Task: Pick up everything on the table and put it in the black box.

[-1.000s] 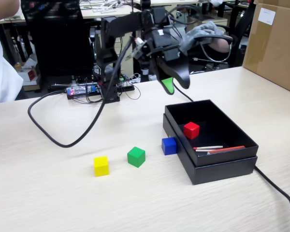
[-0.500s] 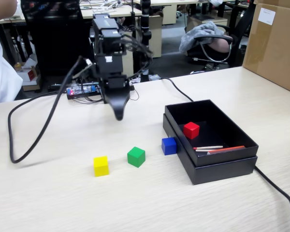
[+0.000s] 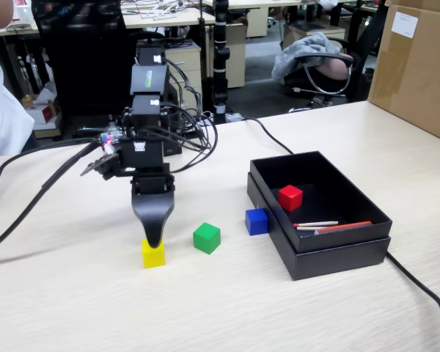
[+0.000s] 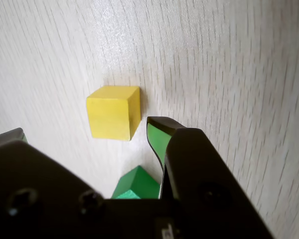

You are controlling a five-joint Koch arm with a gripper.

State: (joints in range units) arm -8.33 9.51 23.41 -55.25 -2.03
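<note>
The yellow cube (image 3: 153, 254) lies on the beige table (image 3: 73, 308), front left. My gripper (image 3: 154, 239) points straight down just above it. In the wrist view the gripper (image 4: 87, 130) is open: its two jaws stand wide apart, and the yellow cube (image 4: 113, 112) lies just ahead of the tips, near the right jaw. The green cube (image 3: 206, 237) sits to the right of the yellow one and shows low in the wrist view (image 4: 137, 181). The blue cube (image 3: 257, 221) rests on the table against the black box (image 3: 337, 257). The red cube (image 3: 290, 197) lies inside the box.
Thin red and white sticks (image 3: 330, 226) lie in the box. A brown carton (image 3: 418, 66) stands at the back right. Black cables (image 3: 29, 198) trail left from the arm base, and another cable (image 3: 422, 290) runs past the box's right end.
</note>
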